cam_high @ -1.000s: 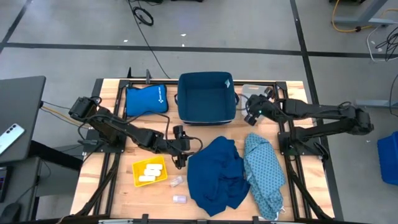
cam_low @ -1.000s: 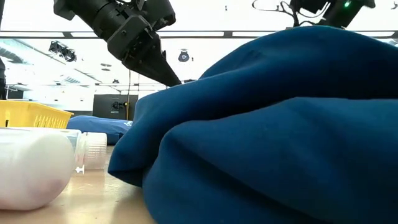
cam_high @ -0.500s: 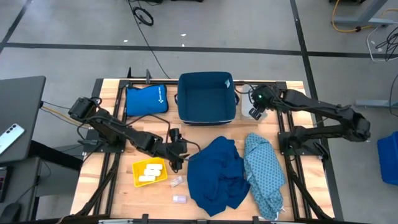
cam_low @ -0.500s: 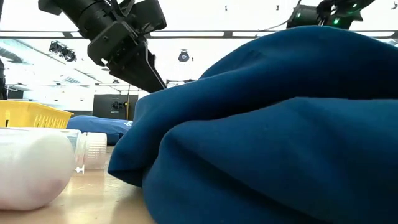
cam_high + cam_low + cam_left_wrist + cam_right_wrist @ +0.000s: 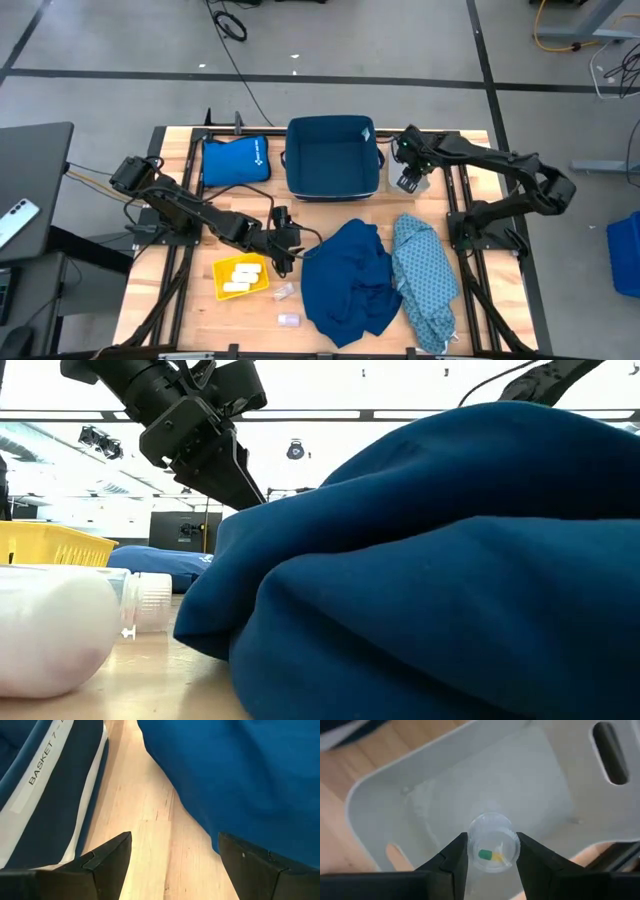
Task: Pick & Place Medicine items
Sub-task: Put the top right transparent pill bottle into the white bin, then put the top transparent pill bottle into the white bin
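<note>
My right gripper (image 5: 407,182) hangs by the blue basket's (image 5: 332,157) right side, over a translucent white bin (image 5: 535,780), shut on a small clear round bottle (image 5: 492,847) with a green-and-yellow capsule inside. My left gripper (image 5: 289,252) is open above bare wood between the yellow tray (image 5: 242,276) and the dark blue cloth (image 5: 350,282); nothing is between its fingers (image 5: 172,852). Cream-white packs (image 5: 240,277) lie in the tray. Two small whitish bottles (image 5: 284,292) (image 5: 289,320) lie on their sides on the table near the front edge. My right gripper pinches the clear bottle between its two fingers (image 5: 455,855), one on each side of its round wall (image 5: 472,851). The fingers come from above, pointing steeply down. The bottle is lifted clear above the bin's floor, its round end facing the camera.
A flat blue pouch (image 5: 235,160) lies at the far left. A patterned light blue cloth (image 5: 425,282) lies right of the dark blue one, which fills most of the low view (image 5: 450,560). Bare wood shows between basket and cloths.
My right arm has swung toward the table's far edge and sunk, and its gripper has tipped to point more steeply down over the white bin, still shut on the clear bottle.
</note>
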Tool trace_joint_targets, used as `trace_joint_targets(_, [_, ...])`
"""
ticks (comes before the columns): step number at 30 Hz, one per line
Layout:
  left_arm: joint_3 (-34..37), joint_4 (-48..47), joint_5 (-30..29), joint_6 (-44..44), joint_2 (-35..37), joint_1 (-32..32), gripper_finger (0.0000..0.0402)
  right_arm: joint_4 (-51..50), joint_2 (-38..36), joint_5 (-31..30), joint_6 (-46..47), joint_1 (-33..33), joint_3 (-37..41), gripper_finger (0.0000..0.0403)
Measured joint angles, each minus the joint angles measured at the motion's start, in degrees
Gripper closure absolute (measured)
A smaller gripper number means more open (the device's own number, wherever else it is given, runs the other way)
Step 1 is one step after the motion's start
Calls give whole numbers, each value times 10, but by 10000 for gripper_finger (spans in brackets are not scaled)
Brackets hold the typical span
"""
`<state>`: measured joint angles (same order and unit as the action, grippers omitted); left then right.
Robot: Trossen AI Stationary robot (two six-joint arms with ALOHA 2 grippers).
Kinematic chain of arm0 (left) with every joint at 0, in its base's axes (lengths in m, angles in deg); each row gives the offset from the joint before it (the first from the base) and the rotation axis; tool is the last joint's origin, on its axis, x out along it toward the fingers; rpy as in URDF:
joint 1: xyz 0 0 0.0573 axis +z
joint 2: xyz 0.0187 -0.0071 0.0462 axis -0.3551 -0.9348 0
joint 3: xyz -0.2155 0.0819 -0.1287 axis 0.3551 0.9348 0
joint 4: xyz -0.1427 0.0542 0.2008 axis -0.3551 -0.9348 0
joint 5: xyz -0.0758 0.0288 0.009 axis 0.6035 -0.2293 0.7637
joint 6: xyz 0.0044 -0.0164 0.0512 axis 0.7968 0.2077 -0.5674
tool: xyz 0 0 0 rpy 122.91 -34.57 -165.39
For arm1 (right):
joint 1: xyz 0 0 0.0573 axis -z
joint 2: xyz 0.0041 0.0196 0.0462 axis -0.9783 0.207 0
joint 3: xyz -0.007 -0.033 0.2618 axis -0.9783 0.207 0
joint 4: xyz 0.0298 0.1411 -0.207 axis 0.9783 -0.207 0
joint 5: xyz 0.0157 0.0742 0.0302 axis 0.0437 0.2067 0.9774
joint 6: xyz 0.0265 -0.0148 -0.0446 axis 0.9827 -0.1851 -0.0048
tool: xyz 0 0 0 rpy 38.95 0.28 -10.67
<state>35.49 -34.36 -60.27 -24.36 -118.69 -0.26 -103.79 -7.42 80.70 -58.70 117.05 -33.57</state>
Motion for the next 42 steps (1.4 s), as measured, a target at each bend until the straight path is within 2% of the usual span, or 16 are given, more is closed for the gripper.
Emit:
trace_joint_targets(11, [0, 0, 0, 3, 0, 0, 104, -5, 55, 51, -47, 8, 0, 263])
trace_joint_targets(23, [0, 0, 0, 3, 0, 0, 104, -2, 68, 59, -50, 8, -2, 263])
trace_joint_targets(25, [0, 0, 0, 3, 0, 0, 104, 0, 68, 59, -49, 5, -2, 240])
trace_joint_targets(29, [0, 0, 0, 2, 0, 0, 104, 4, 70, 51, -32, -3, 1, 153])
trace_joint_targets(32, [0, 0, 0, 2, 0, 0, 104, 10, 70, 32, -18, -14, 1, 129])
trace_joint_targets(35, [0, 0, 0, 2, 0, 0, 104, 15, 68, 26, -11, -26, 1, 135])
trace_joint_targets(42, [0, 0, 1, -1, 0, 0, 104, 15, 52, 9, -2, -56, -8, 177])
